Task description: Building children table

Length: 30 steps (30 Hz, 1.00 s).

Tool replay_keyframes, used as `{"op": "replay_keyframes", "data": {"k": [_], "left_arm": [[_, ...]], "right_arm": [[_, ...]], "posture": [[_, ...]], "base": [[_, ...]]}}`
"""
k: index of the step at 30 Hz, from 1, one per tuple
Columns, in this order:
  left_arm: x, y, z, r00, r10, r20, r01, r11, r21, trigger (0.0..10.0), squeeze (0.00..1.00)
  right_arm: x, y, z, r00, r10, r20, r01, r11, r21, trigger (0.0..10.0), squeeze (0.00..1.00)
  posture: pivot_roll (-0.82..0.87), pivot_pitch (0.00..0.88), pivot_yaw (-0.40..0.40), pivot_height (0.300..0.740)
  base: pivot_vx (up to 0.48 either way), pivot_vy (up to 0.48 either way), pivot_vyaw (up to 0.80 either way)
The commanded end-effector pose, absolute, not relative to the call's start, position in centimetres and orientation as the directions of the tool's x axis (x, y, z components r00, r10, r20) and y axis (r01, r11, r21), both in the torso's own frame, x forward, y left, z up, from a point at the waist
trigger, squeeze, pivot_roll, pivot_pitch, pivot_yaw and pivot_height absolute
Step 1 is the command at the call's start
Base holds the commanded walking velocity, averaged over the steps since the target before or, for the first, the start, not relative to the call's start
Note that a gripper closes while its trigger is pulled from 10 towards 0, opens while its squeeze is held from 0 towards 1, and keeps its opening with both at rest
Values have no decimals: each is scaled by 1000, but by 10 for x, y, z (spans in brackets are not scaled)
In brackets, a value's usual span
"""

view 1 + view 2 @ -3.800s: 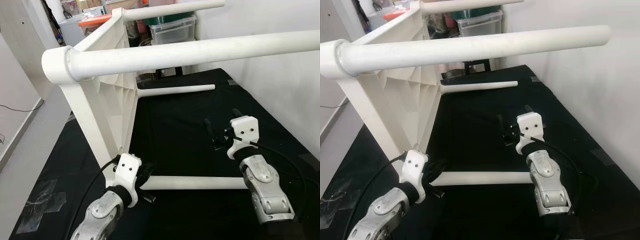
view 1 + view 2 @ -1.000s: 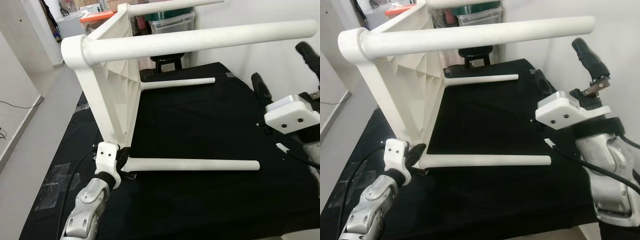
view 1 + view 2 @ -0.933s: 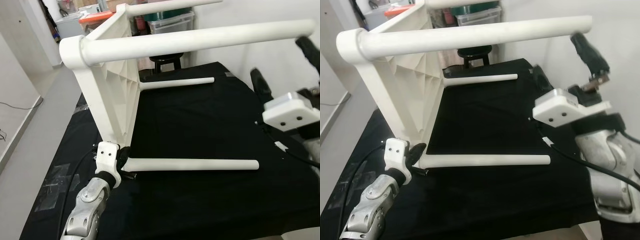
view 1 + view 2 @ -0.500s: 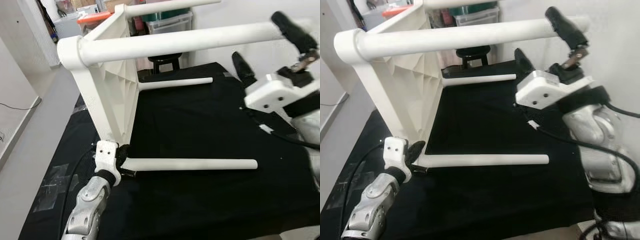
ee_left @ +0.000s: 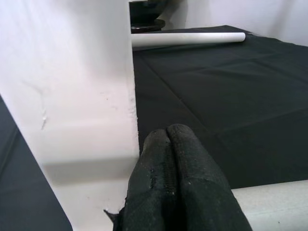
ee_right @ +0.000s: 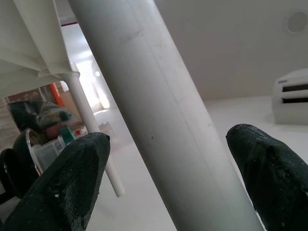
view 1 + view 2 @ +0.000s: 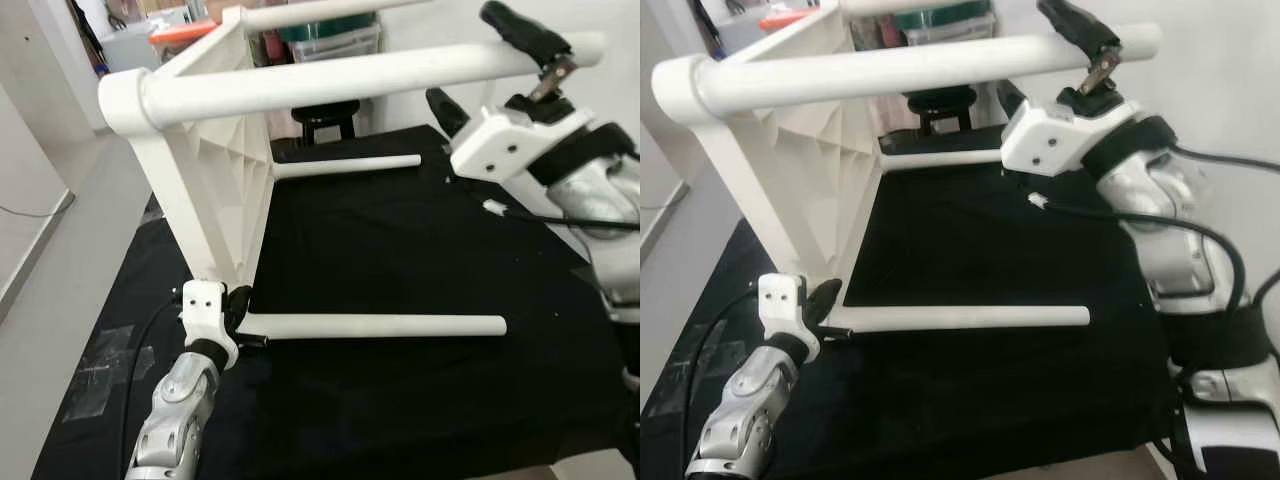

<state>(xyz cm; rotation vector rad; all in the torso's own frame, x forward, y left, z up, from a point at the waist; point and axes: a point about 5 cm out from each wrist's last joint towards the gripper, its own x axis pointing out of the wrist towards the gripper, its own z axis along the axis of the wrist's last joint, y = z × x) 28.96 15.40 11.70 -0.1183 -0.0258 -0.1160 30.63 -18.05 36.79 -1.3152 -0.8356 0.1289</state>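
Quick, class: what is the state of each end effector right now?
Left end effector: shut, beside the lower table leg.
Right end effector: open around the upper table leg.

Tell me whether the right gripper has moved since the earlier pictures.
Yes. The right gripper has risen from low over the black cloth up to the near upper table leg, its open fingers now straddling that leg near its free end.

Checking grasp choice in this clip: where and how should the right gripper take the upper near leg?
Near the free end of the upper near leg, fingers straddling the round tube crosswise. The open right gripper is already there; the leg's other end is fixed in the tabletop.
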Motion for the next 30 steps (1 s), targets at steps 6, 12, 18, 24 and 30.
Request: {"op": "replay_keyframes", "data": {"k": [6, 12, 18, 24, 30], "left_arm": [[289, 160, 110, 997, -83, 0, 82, 988, -128, 10000, 0], [289, 159, 110, 996, -92, -1, 91, 989, -116, 10000, 0], [291, 159, 112, 995, -95, 5, 95, 989, -110, 10000, 0], [293, 160, 114, 996, -89, 13, 90, 990, -104, 10000, 0], [298, 164, 117, 997, -67, 23, 69, 994, -87, 10000, 0]], "right_arm": [[313, -173, 363, 733, 566, 377, 304, 222, -926, 10000, 0], [322, -178, 360, 789, 523, 322, 258, 193, -947, 0, 0], [324, -184, 368, 807, 476, 348, 285, 203, -937, 0, 0], [324, -187, 371, 813, 468, 346, 284, 198, -938, 0, 0], [322, -184, 377, 813, 496, 304, 248, 178, -952, 0, 0]], "posture": [[-141, 0, 44, 740], [-143, 0, 42, 740], [-145, 0, 44, 740], [-151, 0, 45, 740], [-169, 0, 43, 740]], "base": [[0, 0, 0], [0, 0, 0], [0, 0, 0], [0, 0, 0], [0, 0, 0]]}}
